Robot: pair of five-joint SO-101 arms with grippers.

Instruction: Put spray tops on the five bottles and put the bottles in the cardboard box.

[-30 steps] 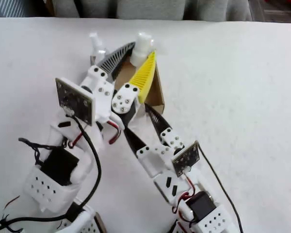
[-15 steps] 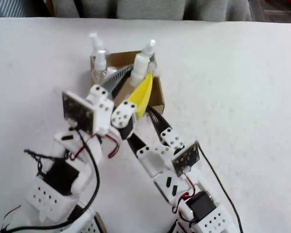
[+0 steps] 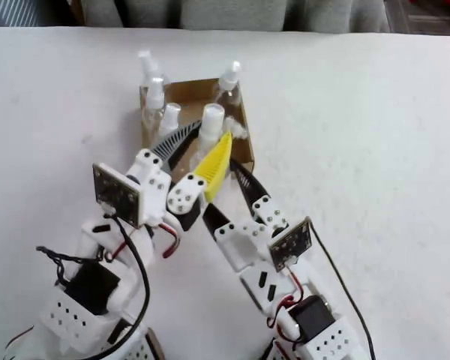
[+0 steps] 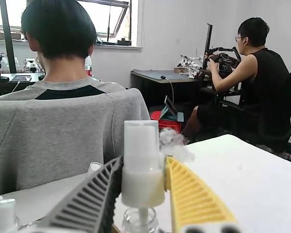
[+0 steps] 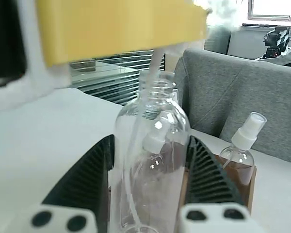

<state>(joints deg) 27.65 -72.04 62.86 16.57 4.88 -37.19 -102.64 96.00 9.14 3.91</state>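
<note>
My table [image 3: 375, 150] is just a plain white top with a slightly rough, cloth-like look. Right behind its far edge there's a grey sofa [image 5: 247, 92], and to the left of that some slatted blinds [image 5: 99, 77]. Something red [image 3: 435, 15] pokes in at the far right corner, no clue what it is. Further back in the room there's a dark desk [image 4: 155, 75] against the white wall [image 4: 169, 34], a window [image 4: 111, 19] to its left, and a red crate [image 4: 167, 122] low down by the desk.
</note>
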